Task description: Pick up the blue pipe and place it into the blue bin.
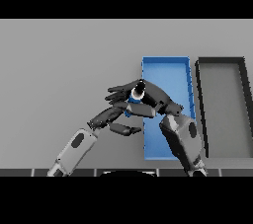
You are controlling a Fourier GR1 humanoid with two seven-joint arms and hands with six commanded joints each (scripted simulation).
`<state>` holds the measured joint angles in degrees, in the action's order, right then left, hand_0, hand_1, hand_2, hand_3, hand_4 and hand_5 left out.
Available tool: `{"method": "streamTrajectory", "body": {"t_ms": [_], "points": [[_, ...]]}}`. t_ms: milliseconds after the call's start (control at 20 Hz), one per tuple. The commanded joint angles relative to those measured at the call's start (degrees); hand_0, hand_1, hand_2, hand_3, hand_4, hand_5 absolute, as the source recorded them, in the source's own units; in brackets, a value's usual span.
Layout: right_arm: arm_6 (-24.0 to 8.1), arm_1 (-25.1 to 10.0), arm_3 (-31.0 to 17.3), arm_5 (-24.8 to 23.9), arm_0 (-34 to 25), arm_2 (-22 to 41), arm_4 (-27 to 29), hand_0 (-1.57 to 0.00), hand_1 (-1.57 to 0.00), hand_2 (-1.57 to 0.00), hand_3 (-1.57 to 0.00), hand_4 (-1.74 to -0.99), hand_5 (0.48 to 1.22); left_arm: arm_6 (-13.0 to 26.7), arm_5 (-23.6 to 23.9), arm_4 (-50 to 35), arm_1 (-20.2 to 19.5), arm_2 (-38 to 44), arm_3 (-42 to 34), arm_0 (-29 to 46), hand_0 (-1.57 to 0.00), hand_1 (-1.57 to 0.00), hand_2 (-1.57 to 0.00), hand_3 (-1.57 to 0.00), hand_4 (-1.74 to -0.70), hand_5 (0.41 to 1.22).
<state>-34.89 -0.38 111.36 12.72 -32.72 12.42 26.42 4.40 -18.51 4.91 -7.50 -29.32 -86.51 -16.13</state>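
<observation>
blue pipe (133,100): one, right hand (148,100) curled round it | left hand (116,114) relaxed | bins: blue bin (165,67), dark bin (222,109)

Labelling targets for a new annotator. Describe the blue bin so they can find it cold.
On the grey table, look right of centre: two long open trays lie side by side. The blue bin is the left one, its near end partly covered by the right hand, which holds the blue pipe. Its bright blue colour sets it apart from the dark grey bin to its right.
</observation>
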Motion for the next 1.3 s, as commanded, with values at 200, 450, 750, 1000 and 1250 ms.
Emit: {"method": "streamTrajectory", "body": {"t_ms": [200,450,750,1000,1250], "points": [[1.8,-10.2,0.1,-8.9,-13.9,-8.0,9.8,-1.57,-1.57,-1.57,-1.57,-1.72,1.127,-1.0,-0.3,0.2,-1.2,-0.3,-1.7,1.1,0.0,0.0,0.0,0.0,-0.91,0.502],[1.3,-16.9,-8.0,-14.1,-19.8,-15.8,5.4,-1.57,-1.57,-1.57,-1.57,-1.734,1.127,-1.5,-0.8,-0.6,-2.0,-0.1,-3.3,1.9,0.0,0.0,0.0,0.0,-0.91,0.491],[0.0,-20.5,-13.4,-15.1,-9.5,-21.0,2.0,-1.57,-1.57,-1.57,-1.57,-1.739,1.12,0.2,-0.8,-1.7,-1.6,0.7,-3.0,1.2,0.0,0.0,0.0,0.0,-0.9,0.489],[-0.1,-20.0,-15.2,-17.5,2.1,-19.3,0.1,-1.57,-1.57,-1.57,-1.57,-1.74,1.12,0.3,-0.9,-1.7,-1.8,0.9,-2.5,1.3,0.0,0.0,0.0,0.0,-0.89,0.474],[-0.1,-25.2,-15.1,-26.3,13.8,-8.8,6.8,-1.57,-1.57,-1.57,-1.57,-1.741,1.122,-1.4,-0.5,-0.8,-1.4,0.2,-1.9,1.9,0.0,0.0,0.0,0.0,-0.88,0.463]]}}
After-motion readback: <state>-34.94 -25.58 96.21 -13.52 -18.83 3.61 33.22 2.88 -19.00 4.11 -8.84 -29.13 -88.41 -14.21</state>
